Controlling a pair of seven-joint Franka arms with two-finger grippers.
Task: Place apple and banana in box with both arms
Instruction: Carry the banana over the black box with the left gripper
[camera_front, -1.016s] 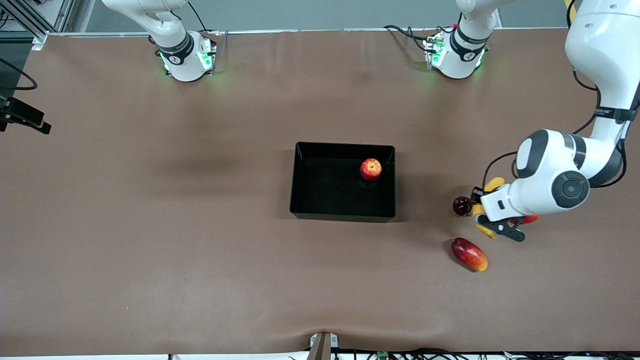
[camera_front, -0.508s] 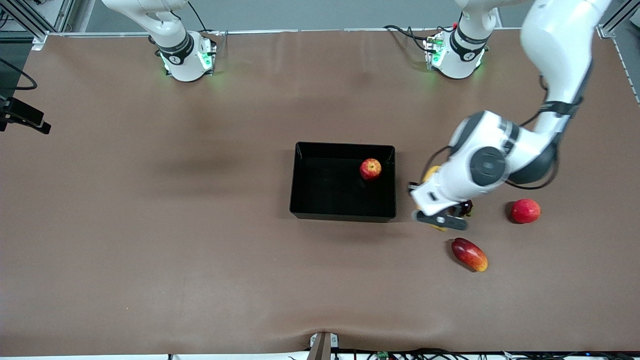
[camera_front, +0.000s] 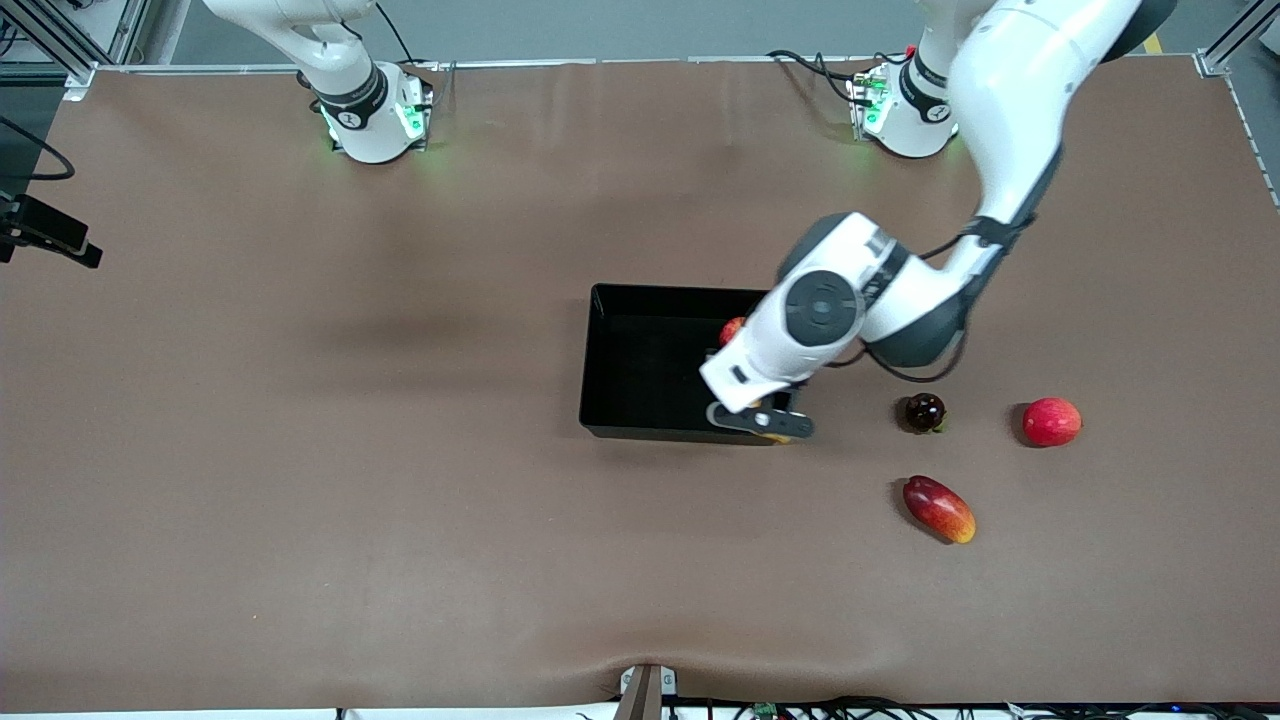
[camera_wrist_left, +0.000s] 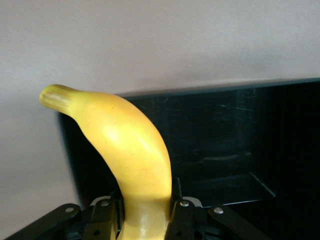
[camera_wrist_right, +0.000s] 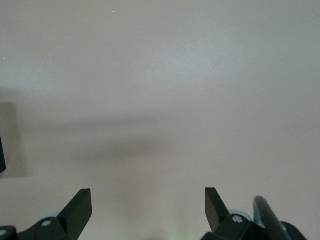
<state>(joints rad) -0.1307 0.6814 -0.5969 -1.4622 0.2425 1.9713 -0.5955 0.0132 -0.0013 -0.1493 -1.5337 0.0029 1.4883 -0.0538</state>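
Left hand (camera_front: 765, 420) hangs over the shallow glossy black plastic box (camera_front: 640, 400), at its corner toward the left arm's end, clamped tight on the curved yellow banana (camera_wrist_left: 125, 150). Small streaked red apple (camera_front: 731, 330) sits inside. Best bet: carry inward, lower, release clear of the apple. Right hand (camera_wrist_right: 148, 205) waits, fingers wide, empty.

We see a brown counter (camera_front: 300, 450) carrying three loose fruits toward the left arm's end. A small dark, almost black fruit (camera_front: 925, 411) sits near a smooth pinkish-red round fruit (camera_front: 1051, 421), the two apart. A red-and-yellow mango (camera_front: 938, 508) lies nearer the front camera than both. A black device (camera_front: 50, 238) juts in at the right arm's end, and cables (camera_front: 800, 62) trail along the counter's top edge.
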